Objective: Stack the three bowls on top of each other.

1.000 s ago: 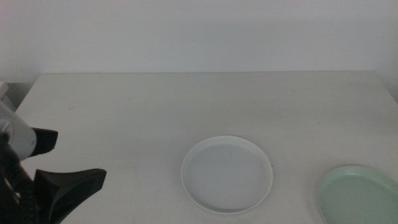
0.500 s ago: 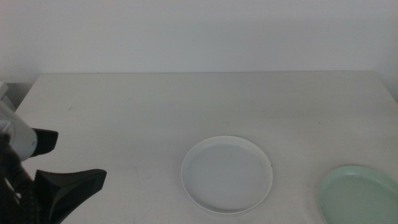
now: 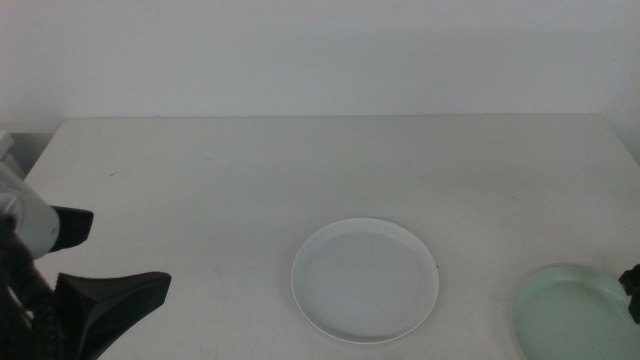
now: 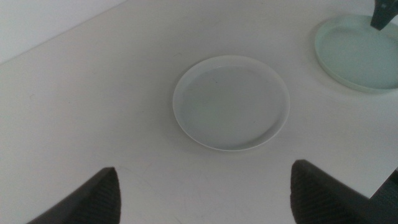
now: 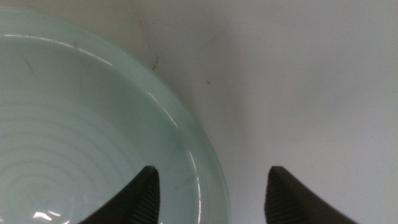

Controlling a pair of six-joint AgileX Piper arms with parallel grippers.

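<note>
The left gripper (image 3: 100, 270) sits high above the near left corner of the table (image 3: 250, 170), on the end of a white and grey arm that comes in from the left side. Its two dark jaws are spread wide apart and nothing is between them. They point out over the table toward the bowls, and they touch nothing. From its own wrist camera the jaws frame the white bowl (image 4: 231, 102) with bare table in between. The right gripper (image 5: 211, 196) is at the near right edge, and only a small dark bit of it shows in the middle view. It is down low right at the mint green bowl (image 3: 575, 312). Its jaws are open, one over the inside of the bowl and one outside, so the bowl's rim (image 5: 205, 155) lies between them. The jaws are not pressed on the rim. The mint green bowl rests flat on the table at the near right corner. The white bowl lies flat near the middle of the table, a bit to the left of the green one, and the two are well apart. Behind the table stands a plain pale wall (image 3: 320, 50).
</note>
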